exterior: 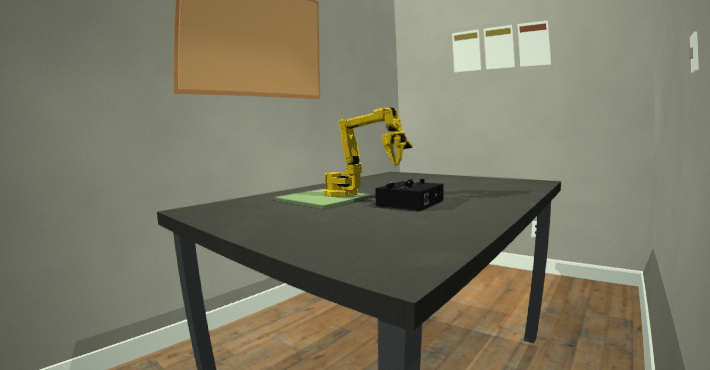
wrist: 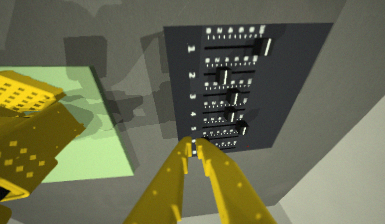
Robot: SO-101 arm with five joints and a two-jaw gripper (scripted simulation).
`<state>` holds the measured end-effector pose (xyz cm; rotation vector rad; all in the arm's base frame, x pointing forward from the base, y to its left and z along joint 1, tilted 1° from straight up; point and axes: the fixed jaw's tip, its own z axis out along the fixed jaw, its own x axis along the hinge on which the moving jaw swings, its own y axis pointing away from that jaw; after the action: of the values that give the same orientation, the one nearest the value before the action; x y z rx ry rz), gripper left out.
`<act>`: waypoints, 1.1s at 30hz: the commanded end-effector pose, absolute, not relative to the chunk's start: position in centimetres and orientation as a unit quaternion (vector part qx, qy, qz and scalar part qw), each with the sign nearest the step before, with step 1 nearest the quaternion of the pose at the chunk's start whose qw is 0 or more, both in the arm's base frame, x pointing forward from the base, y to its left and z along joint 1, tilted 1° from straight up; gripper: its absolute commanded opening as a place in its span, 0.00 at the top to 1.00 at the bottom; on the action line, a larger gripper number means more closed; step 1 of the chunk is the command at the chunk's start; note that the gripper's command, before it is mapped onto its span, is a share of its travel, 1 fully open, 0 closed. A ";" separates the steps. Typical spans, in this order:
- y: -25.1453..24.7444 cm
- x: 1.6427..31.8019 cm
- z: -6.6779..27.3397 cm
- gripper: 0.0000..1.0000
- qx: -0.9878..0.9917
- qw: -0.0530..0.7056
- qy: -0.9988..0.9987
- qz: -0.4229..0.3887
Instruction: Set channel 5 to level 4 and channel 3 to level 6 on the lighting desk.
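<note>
The lighting desk (exterior: 410, 195) is a black box on the dark table, right of my arm's base. In the wrist view its top panel (wrist: 233, 85) shows numbered fader rows. The channel 1 knob (wrist: 266, 47) sits far right. The channel 2 knob (wrist: 222, 76), channel 3 knob (wrist: 234, 96), channel 4 knob (wrist: 231, 114) and channel 5 knob (wrist: 242, 128) lie lower down. My gripper (wrist: 195, 145) is shut and empty, with its tips above the panel's near edge by the lowest rows. In the exterior view the gripper (exterior: 397, 159) hangs above the desk, clear of it.
My yellow arm's base stands on a green mat (exterior: 322, 198) left of the desk. The table's edges lie far from the desk on all sides.
</note>
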<state>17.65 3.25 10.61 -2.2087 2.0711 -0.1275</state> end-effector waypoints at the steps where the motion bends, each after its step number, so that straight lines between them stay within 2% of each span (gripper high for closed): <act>1: 3.1 17.2 10.5 1.00 -0.722 0.049 0.689 -0.036; 9: 2.9 17.8 10.6 1.00 -0.722 0.050 0.689 -0.038; 26: 0.2 24.7 9.4 1.00 -0.721 0.064 0.686 -0.066; 33: -0.6 25.9 8.8 1.00 -0.721 0.066 0.686 -0.072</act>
<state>25.40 -0.29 8.89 -2.1638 2.0661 -0.2287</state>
